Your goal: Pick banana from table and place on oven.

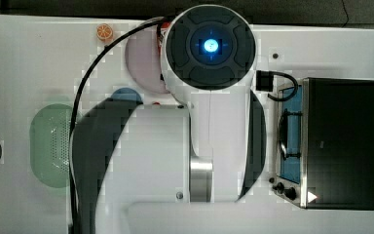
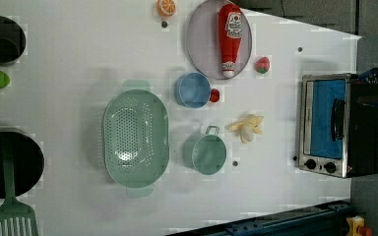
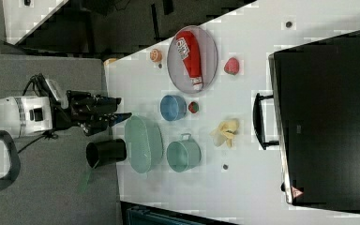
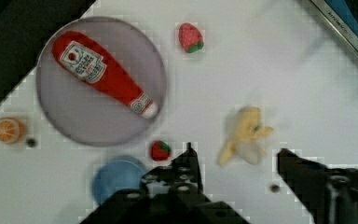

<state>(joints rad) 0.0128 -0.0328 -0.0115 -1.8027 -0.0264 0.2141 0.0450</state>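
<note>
In the top view, the robot arm (image 1: 209,97) covers the middle of the table (image 1: 29,63). The oven (image 1: 341,144) sits at the top view's right, its black top bare. An orange slice (image 1: 104,32) lies near the far edge, and a green colander (image 1: 48,146) lies at the top view's left.

In the left view, the banana (image 2: 247,127) lies on the table between a small green pot (image 2: 205,152) and the oven's glass door. A ketchup bottle (image 2: 230,37) rests on a grey plate (image 2: 199,44), with a strawberry (image 2: 262,65) just beside the plate. A blue bowl (image 2: 192,90) stands near the colander.

In the right view, the gripper (image 3: 117,108) hangs well above the table, away from the banana, which lies near the oven's door handle. A black cup (image 3: 105,153) stands beside the colander.

In the wrist view, the gripper's two fingers (image 4: 189,165) stand apart with nothing between them, so the tool is open and empty. The banana lies on the table in the gap seen between the fingers, untouched, its peel strips splayed. A second small strawberry (image 4: 160,150) lies between the plate and the blue bowl.
</note>
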